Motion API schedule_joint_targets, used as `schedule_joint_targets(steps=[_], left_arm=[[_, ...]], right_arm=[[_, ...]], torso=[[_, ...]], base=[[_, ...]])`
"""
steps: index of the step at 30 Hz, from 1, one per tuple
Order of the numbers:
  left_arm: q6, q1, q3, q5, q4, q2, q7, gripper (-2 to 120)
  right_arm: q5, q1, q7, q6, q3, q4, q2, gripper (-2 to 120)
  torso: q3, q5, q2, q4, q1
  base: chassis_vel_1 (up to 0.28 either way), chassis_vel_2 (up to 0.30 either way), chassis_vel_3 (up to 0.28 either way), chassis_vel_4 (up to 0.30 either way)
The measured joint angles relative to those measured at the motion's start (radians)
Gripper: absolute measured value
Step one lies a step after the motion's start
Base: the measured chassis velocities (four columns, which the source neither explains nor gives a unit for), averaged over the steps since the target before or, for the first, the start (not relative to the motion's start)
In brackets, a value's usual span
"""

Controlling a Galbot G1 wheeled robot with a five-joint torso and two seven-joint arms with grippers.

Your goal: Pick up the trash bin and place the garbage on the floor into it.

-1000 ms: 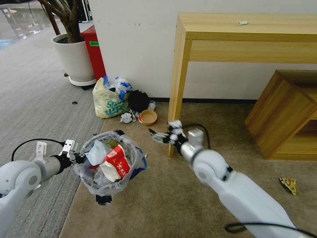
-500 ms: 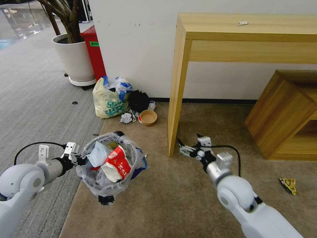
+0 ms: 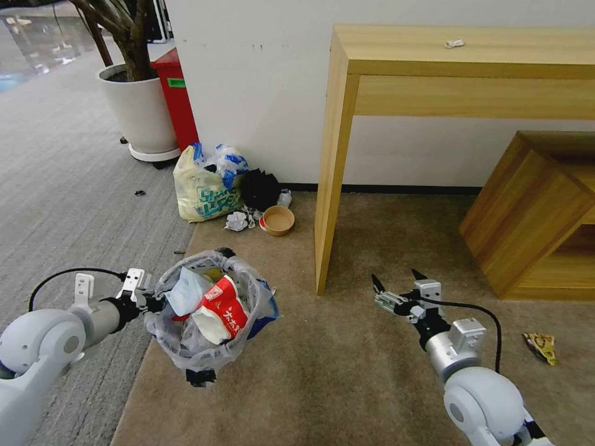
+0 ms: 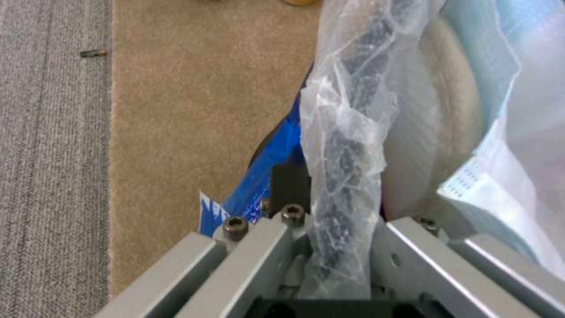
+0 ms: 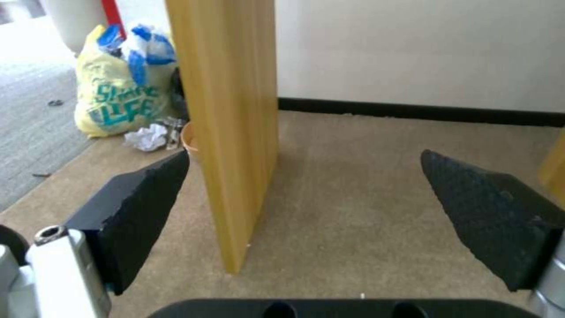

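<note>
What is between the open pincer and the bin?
The foot of the desk's leg and bare carpet in the head view, between the right pincer and the bin, which the left pincer grips.

Right tool (image 3: pixel 396 280) pulled back rightward from table leg (image 3: pixel 331 179), hovering over carpet.

head camera high, wrist cameras close

I see a wooden desk (image 3: pixel 458 56) against the white wall, a low wooden cabinet (image 3: pixel 533 217) tilted beside it. A yellowish shopping bag (image 3: pixel 201 189) slumps at the wall near a white planter (image 3: pixel 141 111) and a red box (image 3: pixel 178 99).
</note>
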Motion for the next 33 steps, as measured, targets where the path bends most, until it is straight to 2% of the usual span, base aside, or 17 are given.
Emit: schedule_joint_targets(steps=[8, 16, 19, 21, 23, 33], left_arm=[[0.0, 0.019, -0.003, 0.002, -0.024, -0.011, -0.006, 0], [0.0, 0.036, -0.007, 0.006, -0.042, -0.017, -0.01, 0], [0.0, 0.041, -0.007, 0.006, -0.048, -0.021, -0.012, 0], [0.0, 0.053, -0.009, 0.009, -0.058, -0.029, -0.016, 0], [0.0, 0.061, -0.012, 0.013, -0.063, -0.034, -0.018, 0], [0.0, 0.084, -0.028, 0.016, -0.082, -0.04, -0.018, 0]], right_arm=[[-0.009, -0.016, -0.004, 0.003, 0.015, 0.01, 0.006, 100], [-0.011, -0.031, -0.004, 0.003, 0.024, 0.019, 0.011, 100], [-0.011, -0.035, -0.004, 0.003, 0.029, 0.023, 0.011, 100], [-0.011, -0.039, -0.004, 0.004, 0.034, 0.025, 0.011, 100], [-0.011, -0.045, -0.004, 0.004, 0.037, 0.028, 0.012, 100], [-0.016, -0.056, -0.003, 0.009, 0.039, 0.03, 0.024, 100]], torso=[[0.0, -0.0001, 0.0, -0.0001, 0.0], [0.0, 0.0006, 0.0, -0.0004, 0.0], [0.0, -0.001, 0.0, -0.0002, 0.0], [0.0, 0.0008, 0.0, 0.0, 0.0], [0.0, -0.0002, 0.0, -0.0002, 0.0], [0.0, -0.0002, 0.0, -0.0001, 0.0]], base=[[-0.126, -0.115, 0.122, 0.106], [-0.244, -0.23, 0.238, 0.24], [-0.269, -0.291, 0.298, 0.282], [-0.287, -0.261, 0.254, 0.277], [-0.296, -0.267, 0.264, 0.286], [-0.273, -0.269, 0.272, 0.271]])
